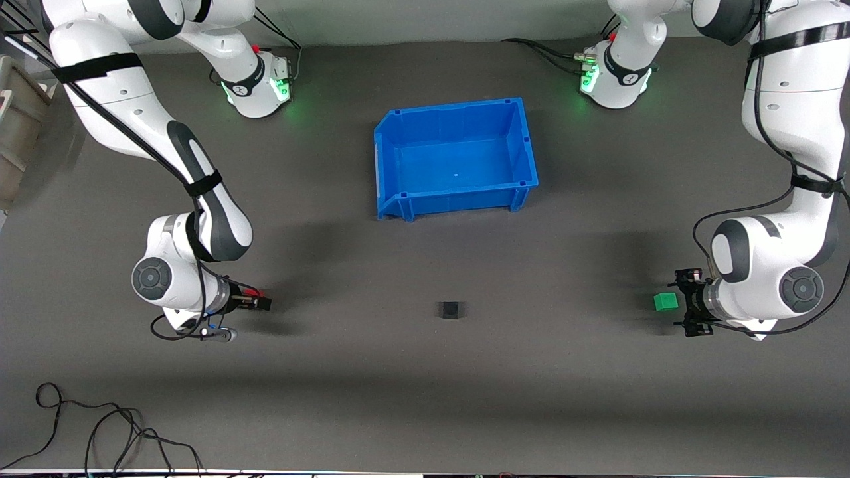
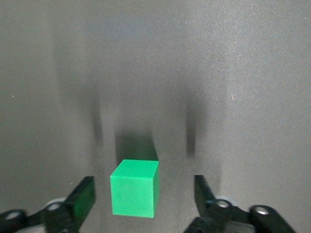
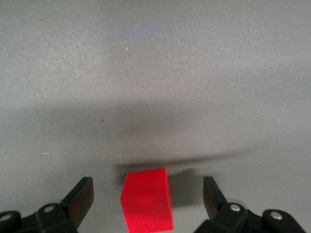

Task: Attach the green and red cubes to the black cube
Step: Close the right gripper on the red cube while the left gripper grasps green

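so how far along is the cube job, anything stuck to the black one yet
Nothing is attached: the black cube sits alone mid-table, nearer the front camera than the blue bin. In hand: the left gripper straddles the green cube and the right gripper straddles the red cube, both with gaps each side, so neither is gripped. Left: close, lift, and bring both to the black cube.

The green cube [image 1: 665, 302] sits at the tips of the left gripper [image 1: 685, 311] fingers; a sliver of red cube [image 1: 259, 293] shows beside the right gripper [image 1: 260, 303] fingers; the black cube [image 1: 450, 310] lies between both grippers, well apart; nearer the bases, the blue bin [image 1: 398, 127].
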